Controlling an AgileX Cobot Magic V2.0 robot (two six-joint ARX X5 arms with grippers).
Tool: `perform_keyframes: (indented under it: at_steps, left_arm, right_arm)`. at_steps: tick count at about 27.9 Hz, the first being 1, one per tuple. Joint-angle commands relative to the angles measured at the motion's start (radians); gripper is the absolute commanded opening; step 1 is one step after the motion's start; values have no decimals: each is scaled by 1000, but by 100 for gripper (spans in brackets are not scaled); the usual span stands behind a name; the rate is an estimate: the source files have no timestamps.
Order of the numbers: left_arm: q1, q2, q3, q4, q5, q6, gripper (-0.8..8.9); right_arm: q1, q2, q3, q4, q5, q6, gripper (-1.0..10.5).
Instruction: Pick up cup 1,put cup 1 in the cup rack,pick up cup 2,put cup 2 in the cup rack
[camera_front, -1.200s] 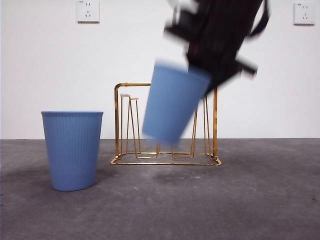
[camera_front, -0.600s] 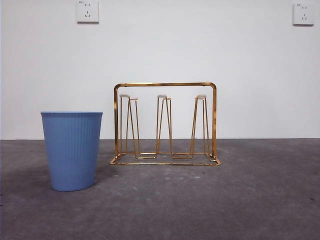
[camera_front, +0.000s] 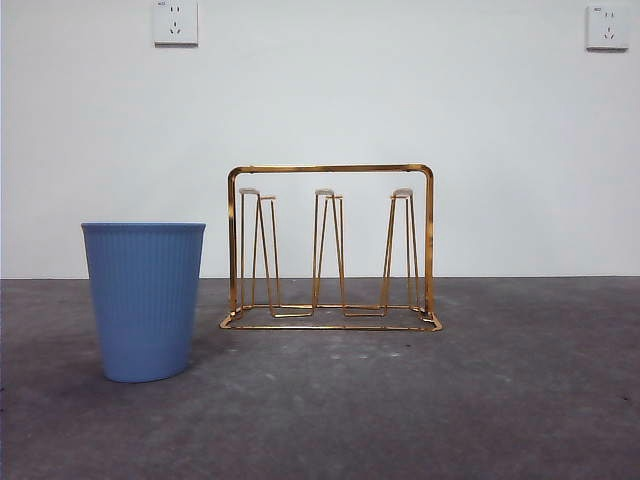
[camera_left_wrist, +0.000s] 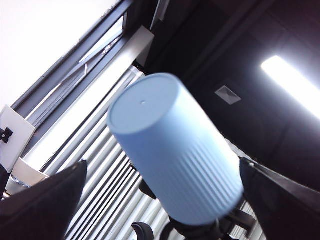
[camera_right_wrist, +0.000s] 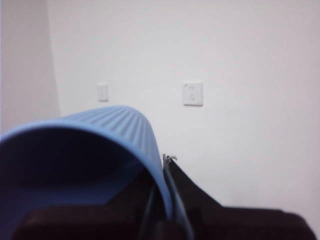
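- Front view: a blue cup (camera_front: 144, 300) stands upright on the worktop (camera_front: 400, 400) at 9 o'clock of the empty cup rack (camera_front: 331, 248); neither arm shows.
- My right tool (camera_right_wrist: 162, 200) pinches a second cup's (camera_right_wrist: 90, 155) rim, wall between its jaws.
- Left wrist view shows that held cup base-first, lifted; my left tool (camera_left_wrist: 160, 200) is spread.

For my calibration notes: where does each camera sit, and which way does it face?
Front view: low at table height, facing the cup rack, the standing cup and wall sockets; no arm shows.
Left wrist view: tilted up at the ceiling; the held cup seen between the open left gripper's jaws.
Right wrist view: facing the wall; the right gripper clamps that cup's rim.
Shared: both wrist views show the held cup.
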Motion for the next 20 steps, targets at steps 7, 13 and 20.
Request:
perform_keyframes:
  at_steps: [7,13,20]
  left_arm:
    - [-8,58,16,93,-90,-10,723]
    - [-8,59,16,97,-103,-9,723]
    - [-8,59,16,118,-103,-9,718]
  right_arm:
    - [2,66,-8,14,-25,1,-12]
    - [2,111,-8,34,-36,2,-12]
    - [2,136,-8,60,-58,23,-12]
